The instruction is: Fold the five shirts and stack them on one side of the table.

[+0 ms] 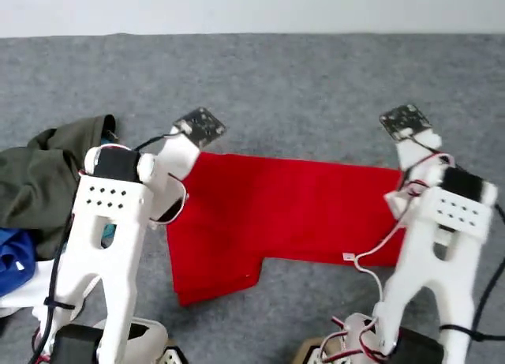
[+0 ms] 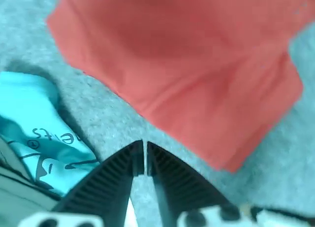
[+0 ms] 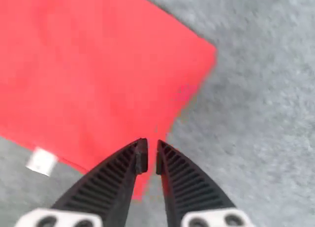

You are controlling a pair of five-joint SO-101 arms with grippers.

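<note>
Your red shirt point(image 1: 292, 214) lies part-folded mid-table, left gripper point(image 2: 145, 155) and right gripper point(image 3: 148, 155) both pressed together on nothing at its ends, heap of shirts point(image 1: 39, 182) at left unfolded, no stack yet.

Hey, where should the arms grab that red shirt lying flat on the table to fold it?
Pinch the red shirt at the far corners of its two short ends, one arm per end, coming in from the outer sides. It lies flat and wide on the gray table, so only its edges and corners offer a lip to slip a finger under.
</note>
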